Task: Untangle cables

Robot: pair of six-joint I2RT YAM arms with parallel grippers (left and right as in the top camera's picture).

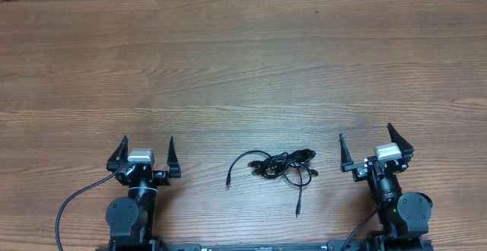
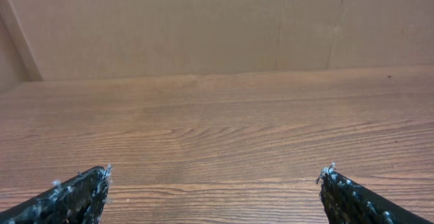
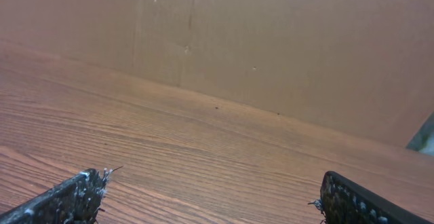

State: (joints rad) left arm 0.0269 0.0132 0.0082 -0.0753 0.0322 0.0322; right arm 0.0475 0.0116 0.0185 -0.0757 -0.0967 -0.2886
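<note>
Left gripper (image 1: pixel 148 138) and right gripper (image 1: pixel 365 130) gape wide, flanking thin tangled black cables (image 1: pixel 281 165) on woodgrain table (image 1: pixel 243 68).

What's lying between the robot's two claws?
A tangled bunch of thin black cables lies on the table between the left gripper and the right gripper, touching neither. Only the overhead view shows it.

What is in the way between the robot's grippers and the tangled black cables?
Nothing visible. The cables lie tangled on the wooden table, between the open left gripper and the open right gripper, with only wood on either side of them.
</note>
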